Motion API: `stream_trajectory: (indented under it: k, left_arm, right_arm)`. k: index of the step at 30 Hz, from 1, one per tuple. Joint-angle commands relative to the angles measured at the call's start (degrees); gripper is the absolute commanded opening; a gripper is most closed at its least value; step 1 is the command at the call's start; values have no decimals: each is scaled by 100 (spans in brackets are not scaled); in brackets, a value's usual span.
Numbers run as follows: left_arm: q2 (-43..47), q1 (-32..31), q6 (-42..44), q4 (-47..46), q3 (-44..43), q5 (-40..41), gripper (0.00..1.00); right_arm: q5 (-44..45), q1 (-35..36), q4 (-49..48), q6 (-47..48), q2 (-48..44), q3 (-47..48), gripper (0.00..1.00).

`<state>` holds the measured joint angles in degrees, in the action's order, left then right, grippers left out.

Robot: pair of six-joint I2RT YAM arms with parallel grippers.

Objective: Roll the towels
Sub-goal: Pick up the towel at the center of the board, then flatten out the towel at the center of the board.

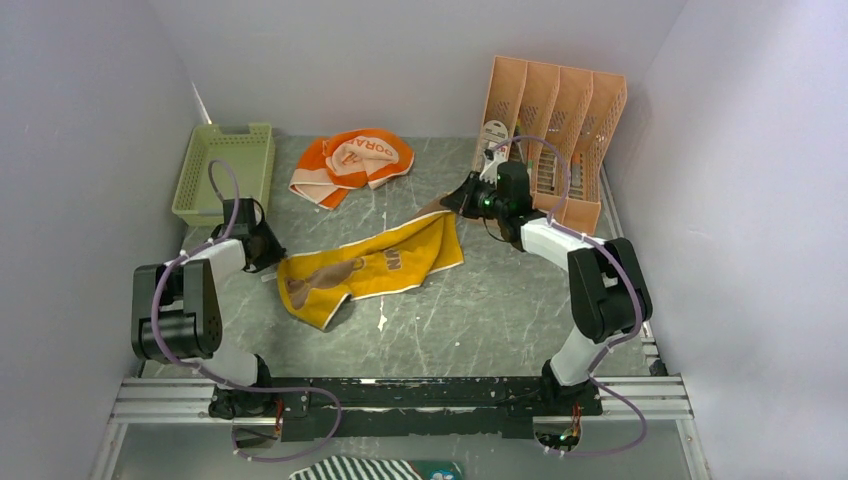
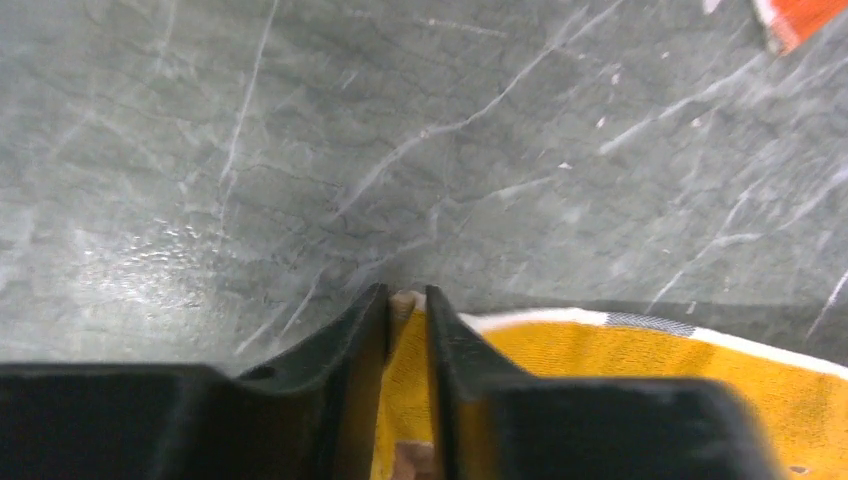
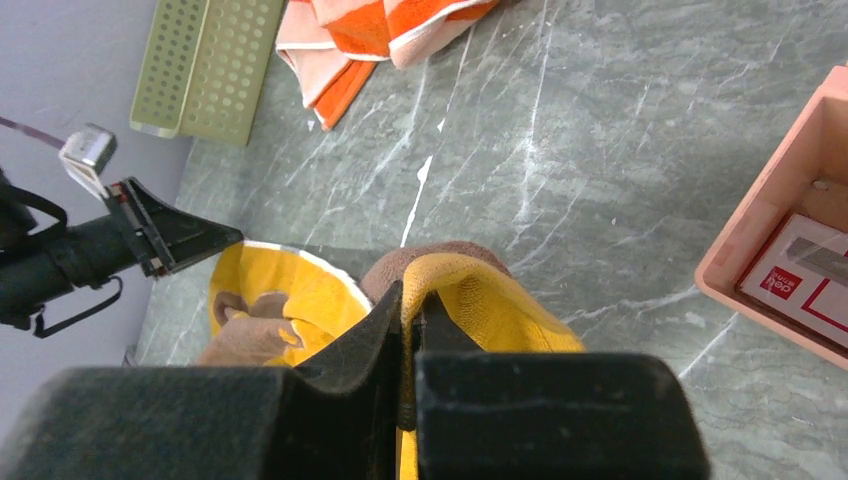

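Yellow-tan cloth towel [image 1: 370,270] centre; orange-bordered cloth towel [image 1: 352,162] behind it; pale green plastic basket [image 1: 225,170] back left; peach slotted plastic rack [image 1: 555,130] back right.

Two towels (orange towel [image 1: 352,160], yellow towel [image 1: 375,268]), one basket [image 1: 225,170], one file rack [image 1: 560,110]

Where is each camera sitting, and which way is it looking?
Top view: high above and behind the arms, looking down at the table; both arms show, bases at the bottom.
Left wrist view: on the left arm, looking low across the table past the left tool, which is closing on the yellow towel.
Right wrist view: on the right arm, looking down past the right tool, which pinches the same towel; the left arm shows at the left.
All three show the yellow towel; top and right wrist views share the green basket.
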<state>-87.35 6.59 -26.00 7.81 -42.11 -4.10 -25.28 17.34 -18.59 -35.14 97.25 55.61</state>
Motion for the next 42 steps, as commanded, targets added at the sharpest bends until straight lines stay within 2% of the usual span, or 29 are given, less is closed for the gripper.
stream_trajectory:
  k: [1,2,7,13,17,21,27,31,34,38,40,42]
  left_arm:
    - [-321,22,-248,-619,228,-313,14]
    - [-337,25,-304,-664,274,-311,8]
    - [291,27,-311,-607,245,-208,7]
    - [1595,66,375,186,-1097,135,7]
    - [2513,132,894,136,-1816,278,7]
    - [3495,133,1268,59,-2161,353,7]
    - [5212,135,1059,894,-1905,271,7]
    - [6689,133,293,1738,-1341,268,7]
    - [7441,135,-155,2526,-1144,263,7]
    - [7458,138,-226,3536,-1125,693,7]
    - [7133,128,-277,3572,-995,825,7]
    - [6686,132,-159,3193,-788,488,7]
  right_arm:
    - [3,-93,123,73,-309,0,0]
    - [43,-112,191,102,-363,9,0]
    - [198,-259,561,132,-650,104,0]
    - [524,-326,1035,175,-1118,641,0]
    - [788,-325,1473,195,-1618,1067,0]
    - [963,-315,1827,21,-2393,1125,0]
    - [907,-275,2585,-186,-3899,660,0]
    - [712,-228,3167,-327,-4867,44,0]
    - [629,-223,3640,-395,-5481,-291,0]
    - [774,-213,3805,-390,-5886,-762,0]
    - [817,-208,3540,-426,-5750,-1088,0]
    - [737,-213,2925,-542,-5371,-1430,0]
